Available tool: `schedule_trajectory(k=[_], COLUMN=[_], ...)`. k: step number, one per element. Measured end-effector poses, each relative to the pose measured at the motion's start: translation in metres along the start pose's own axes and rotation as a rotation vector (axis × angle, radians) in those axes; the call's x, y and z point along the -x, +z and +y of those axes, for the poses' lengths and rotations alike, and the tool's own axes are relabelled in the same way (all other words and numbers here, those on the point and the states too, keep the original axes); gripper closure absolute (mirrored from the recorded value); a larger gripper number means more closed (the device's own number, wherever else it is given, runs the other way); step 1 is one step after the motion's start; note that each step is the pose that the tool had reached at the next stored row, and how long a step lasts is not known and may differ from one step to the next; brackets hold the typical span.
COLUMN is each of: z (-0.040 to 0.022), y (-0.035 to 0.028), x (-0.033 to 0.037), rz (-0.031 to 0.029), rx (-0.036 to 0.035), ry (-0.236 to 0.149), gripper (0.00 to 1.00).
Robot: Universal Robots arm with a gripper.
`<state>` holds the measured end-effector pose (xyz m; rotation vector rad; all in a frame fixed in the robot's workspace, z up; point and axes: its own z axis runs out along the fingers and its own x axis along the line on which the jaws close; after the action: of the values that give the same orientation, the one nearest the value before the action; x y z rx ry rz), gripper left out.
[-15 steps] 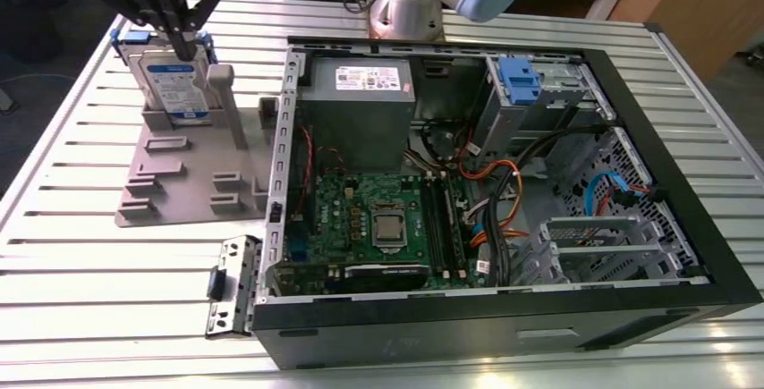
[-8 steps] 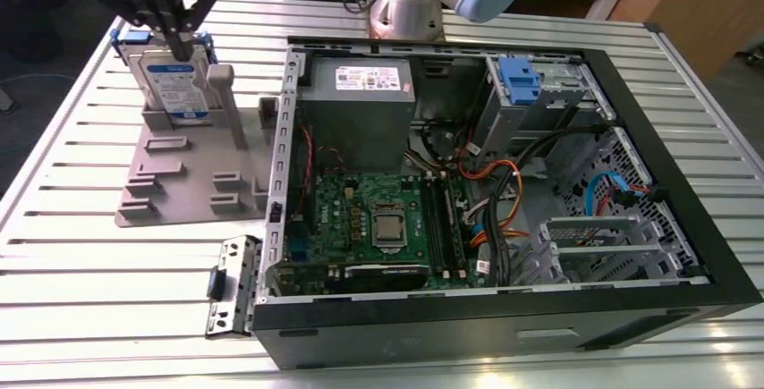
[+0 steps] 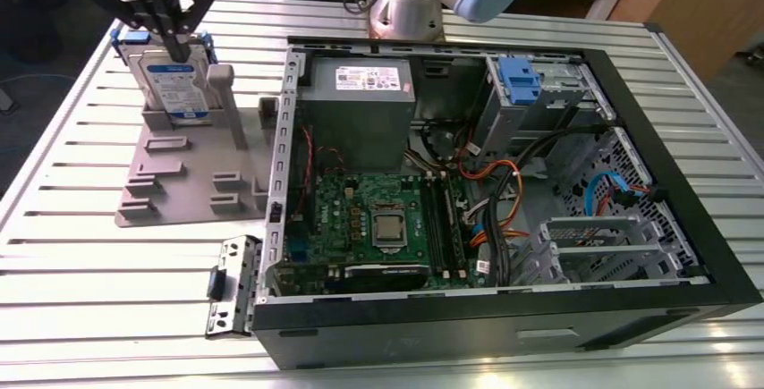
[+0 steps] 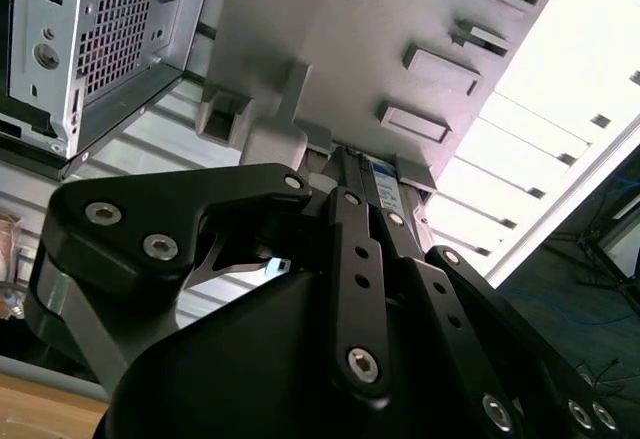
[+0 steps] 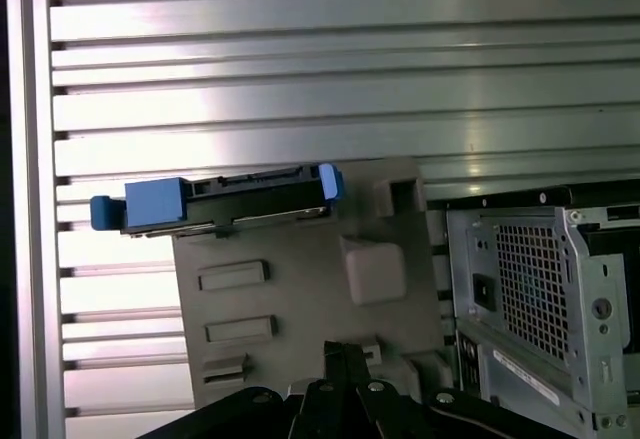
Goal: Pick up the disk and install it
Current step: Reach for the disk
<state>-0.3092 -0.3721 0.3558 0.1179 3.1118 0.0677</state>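
The disk stands on edge in a slot at the far end of a grey holder, its blue rails and blue-and-white label showing. My gripper hangs in the air over the holder, in front of the disk, its fingers drawn together with nothing between them. In the first wrist view the disk lies along the holder's far edge, well apart from the gripper. In the second wrist view a strip of the disk's label shows just past the gripper.
An open computer case lies on the slatted metal table at the exterior view's right of the holder. Inside are a grey power supply, a motherboard, cables and a metal cage with a blue tab. A loose bracket lies by the case.
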Motion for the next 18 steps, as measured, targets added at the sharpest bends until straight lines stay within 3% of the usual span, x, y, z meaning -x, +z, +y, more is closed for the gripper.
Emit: schedule_trajectory(k=[5,10,15,18], z=[0.0075,0.0159,0.0178,0.0187], y=[0.0048,0.0102,0.0154,0.0188], x=[-0.0062,-0.0172,-0.03,-0.0341], rz=[-0.0002,-0.0001,-0.0001,-0.0002], rx=[0.0,-0.0005,-0.001,-0.0009], ry=[0.0,0.0,-0.001,-0.002], gripper=[0.9,0.9,0.9,0.9])
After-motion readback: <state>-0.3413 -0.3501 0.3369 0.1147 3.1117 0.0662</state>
